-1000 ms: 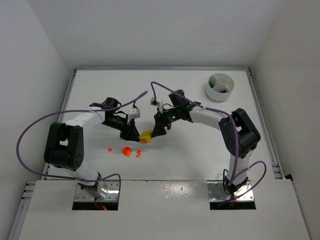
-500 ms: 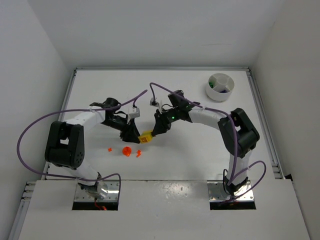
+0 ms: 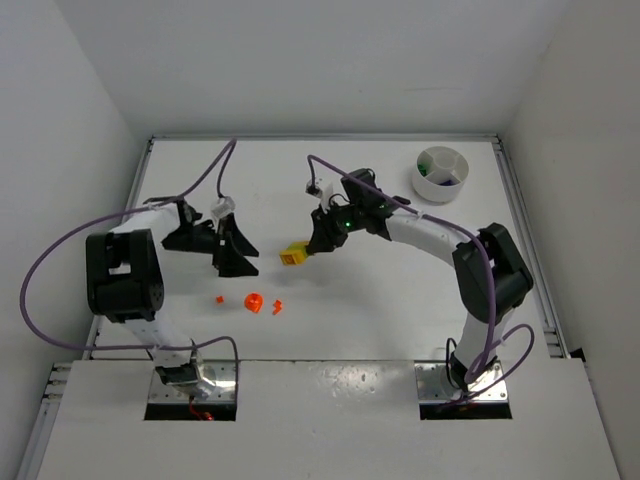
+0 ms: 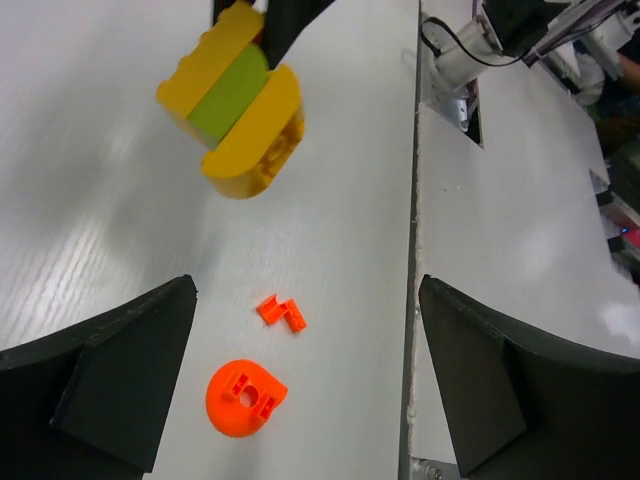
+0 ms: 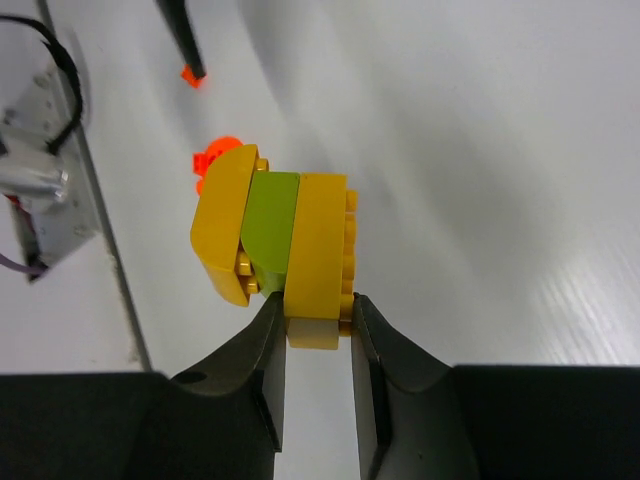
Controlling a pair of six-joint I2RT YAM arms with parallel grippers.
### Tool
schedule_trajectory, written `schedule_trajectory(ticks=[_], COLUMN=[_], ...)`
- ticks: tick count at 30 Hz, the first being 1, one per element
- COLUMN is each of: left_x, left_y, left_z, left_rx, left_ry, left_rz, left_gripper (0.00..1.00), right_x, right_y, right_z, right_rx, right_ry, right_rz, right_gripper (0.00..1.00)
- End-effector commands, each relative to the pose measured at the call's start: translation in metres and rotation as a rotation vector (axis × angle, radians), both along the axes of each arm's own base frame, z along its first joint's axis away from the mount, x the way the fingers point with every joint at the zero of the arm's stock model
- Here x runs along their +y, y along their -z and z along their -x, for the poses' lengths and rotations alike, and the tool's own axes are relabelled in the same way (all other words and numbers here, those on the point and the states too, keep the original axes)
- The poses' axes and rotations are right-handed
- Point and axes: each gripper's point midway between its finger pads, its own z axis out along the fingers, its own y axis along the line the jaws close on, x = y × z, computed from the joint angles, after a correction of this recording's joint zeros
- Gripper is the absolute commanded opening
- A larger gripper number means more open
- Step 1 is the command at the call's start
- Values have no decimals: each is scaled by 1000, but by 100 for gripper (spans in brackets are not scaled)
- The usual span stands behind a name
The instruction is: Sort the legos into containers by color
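Three bricks, yellow-green-yellow, form one stack (image 5: 280, 240), apparently raised off the table, well to the left of the white dish (image 3: 425, 188). The right gripper (image 5: 312, 318) is clenched on one outer yellow brick only. Farther left of the dish, the left gripper (image 4: 307, 290) stands spread wide, holding nothing. Recommended: split the joined colours before any drop, seating the free jaws squarely on the opposite yellow brick. Orange legos (image 3: 253, 301) lie nearer the arm bases than the dish.

Yellow-green-yellow lego stack (image 3: 292, 256) pinched in the right gripper (image 5: 316, 318) at mid-table; three orange-red legos (image 3: 253, 301) lying loose at its 7 o'clock; divided white dish (image 3: 432, 192) at its 2 o'clock.
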Motion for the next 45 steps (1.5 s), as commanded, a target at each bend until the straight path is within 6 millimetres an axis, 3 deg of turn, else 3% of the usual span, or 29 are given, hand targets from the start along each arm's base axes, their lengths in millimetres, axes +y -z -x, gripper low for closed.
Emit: schedule_trajectory(ticks=[1,4,5,6,7,9,10,14,15,16,17,23,25,29,32,33,38,45], left_x=[-9,0,-4,-3,9,5,12,6,2,2,-6,-42,-52,-52,-65,-63,-78,-84], left_y=[-38,-35,-41,-39,-24,-38,-44,-81,-80,-96,-97,-73,-80,-81,-77,-77,-52,-47], left_z=[11,2,-2,-32,-43,-55,-76,-86,-81,-82,-77,-26,-13,2,9,3,17,-4], left_rx=[-197,-259,-139,-233,-236,-294,-385,-535,-554,-612,-615,-651,-724,-825,-830,-859,-923,-975], left_ry=[14,36,9,-29,-75,-178,-259,-362,-362,-379,-349,-3,53,95,80,60,153,62], left_rz=[69,-45,-98,-180,-346,-445,-512,-478,-464,-447,-423,-404,-405,-473,-519,-571,-673,-748], left_gripper=[99,99,99,99,99,99,99,99,99,99,99,99,99,99,99,99,99,96], right_x=[15,24,25,25,26,23,20,10,7,6,7,14,12,13,14,15,16,13], right_y=[-20,-23,-25,-31,-34,-38,-41,-40,-39,-36,-36,-20,-17,-8,-10,-11,-13,-27], right_z=[0,4,5,5,3,0,-2,1,-3,-3,-3,8,6,14,14,14,17,21], right_rx=[117,158,169,159,152,124,106,119,124,129,151,337,357,410,414,423,440,403], right_ry=[47,34,35,34,33,60,78,129,147,162,176,205,214,202,197,203,191,181], right_rz=[-74,-94,-105,-112,-117,-109,-103,-102,-109,-104,-108,-157,-157,-165,-177,-178,-185,-214], right_gripper=[0,0,0,0,0,0,0,0,0,0,0,0,0,0,0,0,0,0])
